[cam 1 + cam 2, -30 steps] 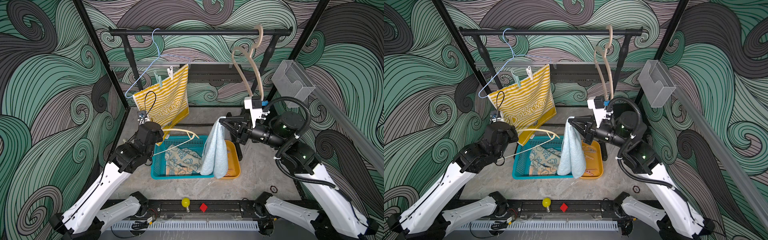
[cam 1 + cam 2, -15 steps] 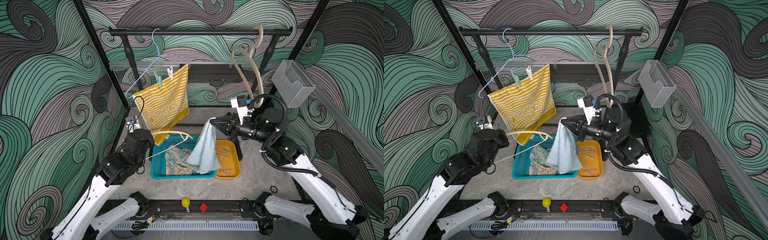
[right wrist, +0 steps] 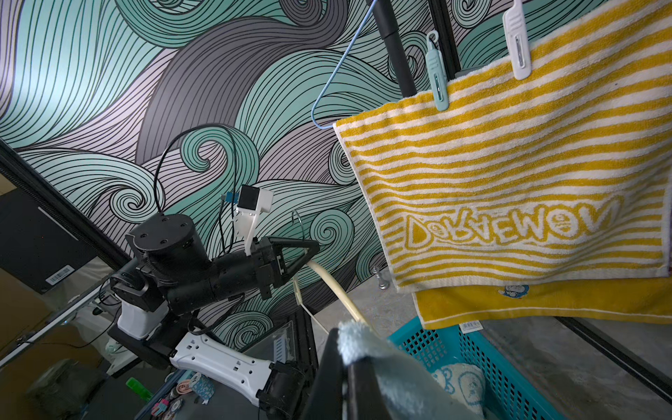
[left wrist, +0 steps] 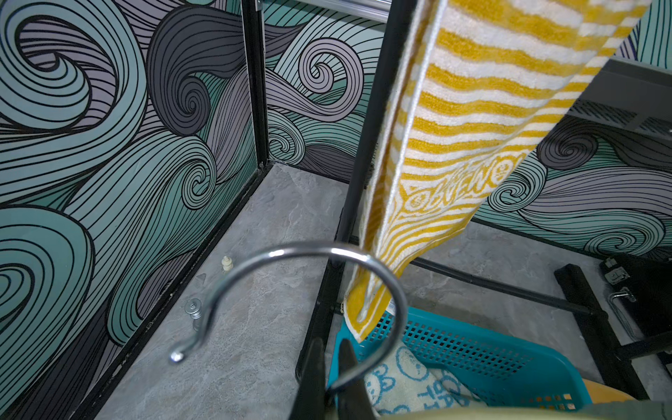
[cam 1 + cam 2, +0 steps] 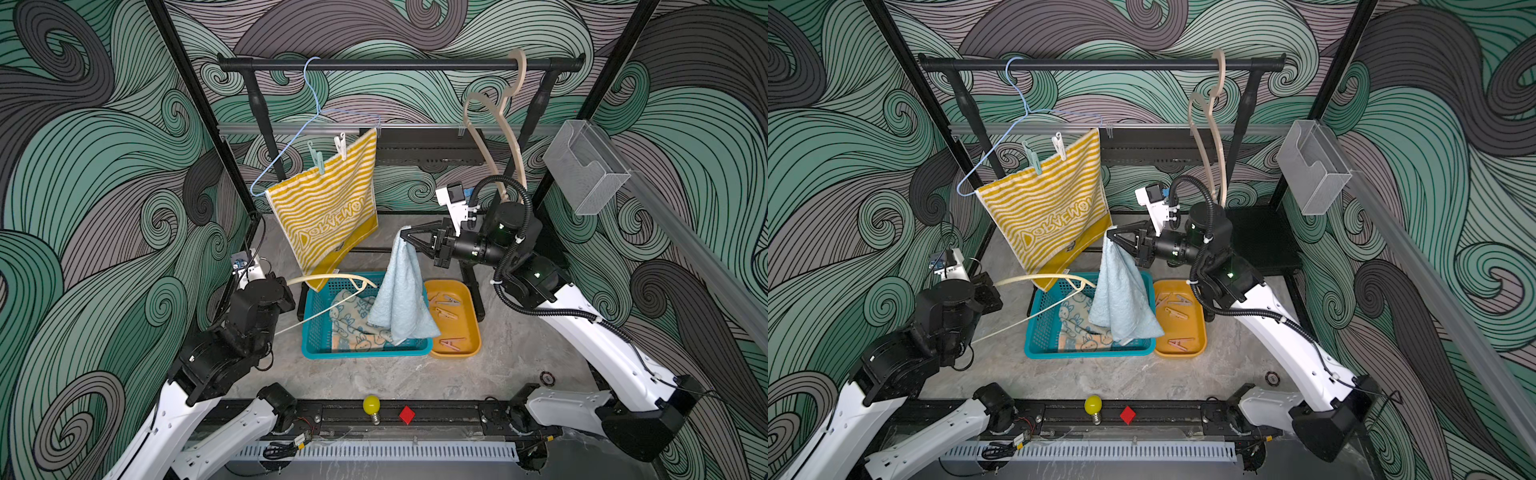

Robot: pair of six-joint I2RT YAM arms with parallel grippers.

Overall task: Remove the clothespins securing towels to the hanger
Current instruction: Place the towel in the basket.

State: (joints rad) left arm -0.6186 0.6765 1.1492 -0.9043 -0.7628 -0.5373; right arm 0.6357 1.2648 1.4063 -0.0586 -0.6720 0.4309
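My right gripper [image 5: 405, 236] [image 3: 343, 360] is shut on a corner of the light-blue towel [image 5: 401, 299], which hangs down into the teal basket [image 5: 365, 353]. The bunny-print towel [image 5: 353, 328] lies in that basket. My left gripper [image 4: 331, 345] is shut on the metal hook [image 4: 327, 254] of a cream hanger [image 5: 332, 277], held level over the basket's left end. The yellow striped towel [image 5: 328, 208] hangs from a blue wire hanger [image 5: 316, 108]. A mint clothespin [image 5: 318, 160] and a white clothespin [image 5: 340, 145] pin it there.
An orange tray [image 5: 469, 324] right of the basket holds several loose pink clothespins [image 5: 446, 301]. A second cream hanger [image 5: 498, 124] hangs bare on the black rail [image 5: 395, 64]. A grey mesh bin [image 5: 582, 166] is mounted on the right wall.
My right gripper has carried the light-blue towel leftward until it hangs over the basket. My left arm has drawn back left and toward the front with the cream hanger.
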